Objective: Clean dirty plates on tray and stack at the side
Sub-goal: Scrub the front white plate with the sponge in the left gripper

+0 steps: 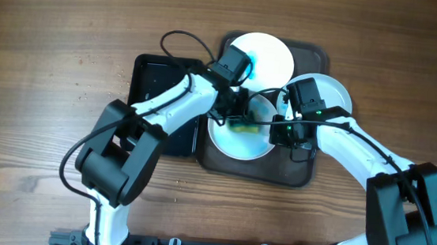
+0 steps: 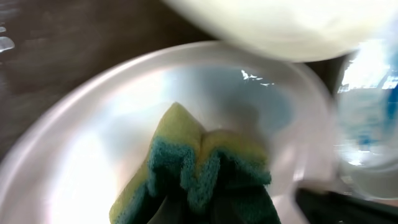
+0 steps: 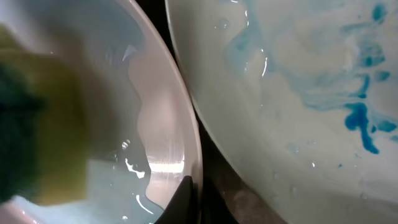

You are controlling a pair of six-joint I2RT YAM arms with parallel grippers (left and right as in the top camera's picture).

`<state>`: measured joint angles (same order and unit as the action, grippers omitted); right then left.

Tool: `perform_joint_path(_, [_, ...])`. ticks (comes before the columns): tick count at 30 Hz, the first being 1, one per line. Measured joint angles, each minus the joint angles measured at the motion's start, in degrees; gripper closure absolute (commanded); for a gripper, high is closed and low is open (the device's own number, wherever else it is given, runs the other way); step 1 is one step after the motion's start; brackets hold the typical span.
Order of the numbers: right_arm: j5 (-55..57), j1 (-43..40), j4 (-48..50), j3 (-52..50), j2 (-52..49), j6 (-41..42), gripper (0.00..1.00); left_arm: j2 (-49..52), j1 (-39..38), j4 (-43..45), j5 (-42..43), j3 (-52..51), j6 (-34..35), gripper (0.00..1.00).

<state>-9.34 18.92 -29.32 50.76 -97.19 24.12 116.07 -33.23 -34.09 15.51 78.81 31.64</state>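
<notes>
The left hand [image 2: 186,213] is clamped on the sponge [image 2: 199,165], pressed into the near plate [image 1: 222,143] on the tray [image 1: 293,173]. Scrub small circles over the faint blue centre, with light pressure so the plate doesn't slide. The right hand [image 1: 285,135] sits at its rim; whether it grips, I cannot tell.

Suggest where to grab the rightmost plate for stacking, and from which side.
Pinch the rightmost plate by its outer right rim, coming in from the right. That edge overhangs the tray, so a finger can likely slip underneath; its left side is covered by the right arm.
</notes>
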Motion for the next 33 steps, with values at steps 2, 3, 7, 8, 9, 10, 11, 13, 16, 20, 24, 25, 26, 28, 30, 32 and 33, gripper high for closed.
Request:
perform_joint_path(2, [0.00, 0.00, 0.00, 0.00, 0.00, -0.52, 0.96, 0.20, -1.40, 3.08, 1.18, -0.11, 0.63, 0.96])
perform_joint_path(3, [0.00, 0.00, -0.04, 0.00, 0.00, -0.74, 0.96, 0.22, -2.03, 4.20, 1.33, -0.15, 0.70, 0.96])
perform_joint_path(7, [0.00, 0.00, -0.35, 0.00, 0.00, -1.29, 0.96, 0.24, -5.07, 7.34, 0.83, -0.35, 1.31, 0.96])
perform_joint_path(8, [0.02, 0.00, -0.42, 0.00, 0.00, -1.42, 0.96, 0.24, -5.42, 7.39, 0.46, -0.44, 1.33, 0.96])
perform_joint_path(9, [0.02, 0.00, -0.42, 0.00, 0.00, -1.44, 0.96, 0.28, -5.53, 7.37, 0.22, -0.48, 1.51, 0.96])
perform_joint_path(10, [0.02, 0.00, -0.42, 0.00, 0.00, -1.44, 0.96, 0.37, -5.57, 7.30, 0.17, -0.48, 1.57, 0.96])
perform_joint_path(11, [0.02, 0.00, -0.42, 0.00, 0.00, -1.46, 0.96, 0.42, -5.55, 7.02, 0.00, -0.48, 1.70, 0.96])
perform_joint_path(13, [0.00, 0.02, -0.46, 0.00, 0.00, -1.60, 0.96, 0.42, -5.57, 4.81, -0.26, -0.48, 1.70, 0.96])
perform_joint_path(16, [-0.17, 0.07, -0.72, 0.00, 0.00, -1.95, 0.96, 0.42, -5.77, 0.70, -0.44, -0.37, 1.68, 0.96])
perform_joint_path(20, [-0.85, 0.42, -1.44, 0.00, 0.00, -2.99, 0.96, 0.42, -6.54, -5.16, -0.61, 0.17, 0.61, 0.96])
perform_joint_path(24, [-0.90, 0.44, -1.46, 0.00, 0.00, -3.19, 0.96, 0.42, -6.80, -9.84, -0.61, 0.68, -1.16, 0.96])
perform_joint_path(25, [-0.90, 0.44, -1.46, 0.00, 0.00, -3.21, 0.96, 0.42, -6.84, -10.71, -0.61, 0.74, -1.66, 0.96])
perform_joint_path(26, [-0.90, 0.44, -1.46, 0.00, 0.00, -3.21, 0.96, 0.42, -6.84, -11.52, -0.61, 0.81, -2.08, 0.96])
perform_joint_path(28, [-0.92, 0.44, -1.46, 0.00, 0.00, -3.21, 0.96, 0.42, -6.86, -13.07, -0.59, 0.85, -2.84, 0.96])
perform_joint_path(30, [-0.92, 0.44, -1.46, 0.00, 0.00, -3.21, 0.96, 0.39, -6.86, -14.34, -0.04, 0.90, -4.20, 0.96])
perform_joint_path(32, [-0.92, 0.44, -1.49, 0.00, 0.00, -3.21, 0.96, 0.39, -6.86, -15.06, 0.26, 0.90, -5.40, 0.96])
perform_joint_path(33, [-0.92, 0.44, -1.49, 0.00, 0.00, -3.21, 0.96, 0.39, -6.86, -15.45, 0.28, 0.90, -6.14, 0.96])
